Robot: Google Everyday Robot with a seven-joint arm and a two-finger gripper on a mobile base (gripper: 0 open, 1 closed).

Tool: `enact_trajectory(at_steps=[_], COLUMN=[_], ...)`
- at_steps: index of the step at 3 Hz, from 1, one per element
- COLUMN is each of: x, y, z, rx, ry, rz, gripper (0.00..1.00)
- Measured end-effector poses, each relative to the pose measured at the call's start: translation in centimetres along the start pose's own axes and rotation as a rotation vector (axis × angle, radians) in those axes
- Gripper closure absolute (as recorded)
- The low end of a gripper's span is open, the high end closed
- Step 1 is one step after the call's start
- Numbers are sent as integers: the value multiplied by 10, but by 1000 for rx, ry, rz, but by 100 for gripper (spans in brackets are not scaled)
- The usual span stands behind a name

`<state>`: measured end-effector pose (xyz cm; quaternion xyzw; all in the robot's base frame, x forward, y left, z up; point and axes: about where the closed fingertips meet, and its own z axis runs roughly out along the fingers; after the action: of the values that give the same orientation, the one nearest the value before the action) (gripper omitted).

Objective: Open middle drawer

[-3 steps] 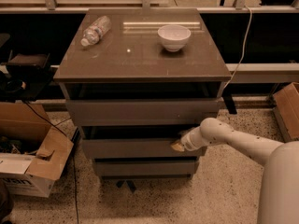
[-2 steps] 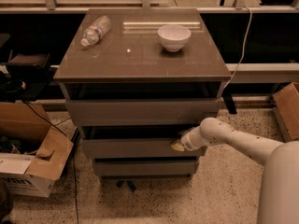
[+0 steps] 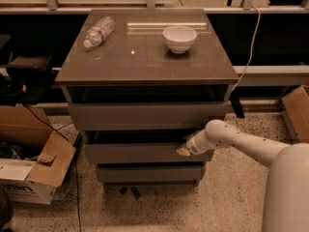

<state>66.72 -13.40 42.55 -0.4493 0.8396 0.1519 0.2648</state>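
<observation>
A grey-brown cabinet (image 3: 217, 93) filled the middle of the camera view, with three plain drawers stacked under its worktop (image 3: 145, 64). The middle drawer (image 3: 130, 153) sat at about 6 o'clock from the centre of the view, between the top drawer (image 3: 145, 116) above it and the bottom drawer (image 3: 149, 173) beneath it. Its flat front carried no handle, and a dark strip of its inside showed just above the front's upper edge, under the top drawer.

The gripper (image 3: 182, 150) was at about 5 o'clock from the centre, at the right end of the middle drawer's front, with its tan tip touching the upper edge of the panel. The gripper was spread, but whether it was still moving could not be told. The white arm (image 3: 241, 141) reached it from about 4 o'clock, running down to the pale robot body at the lower right corner.

On the worktop a clear plastic bottle (image 3: 99, 31) lay on its side at about 11 o'clock. A white bowl (image 3: 179, 36) stood upright at 3 o'clock from the bottle, well apart from it.

On the speckled floor (image 3: 227, 197) an open cardboard box (image 3: 34, 178) stood at about 8 o'clock, beside the cabinet's left side. A second box (image 3: 297, 111) showed at 3 o'clock, cut by the right edge. A white cable (image 3: 247, 57) hung down behind the cabinet's right side, at about 2 o'clock.
</observation>
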Motion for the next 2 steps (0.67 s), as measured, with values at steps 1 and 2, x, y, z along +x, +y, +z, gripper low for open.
enact_trajectory(at_steps=[1,2], x=[0,4], y=[0,5], z=[0,0], rx=[0,-13], ry=[0,7], rz=[0,7], gripper=[4,0])
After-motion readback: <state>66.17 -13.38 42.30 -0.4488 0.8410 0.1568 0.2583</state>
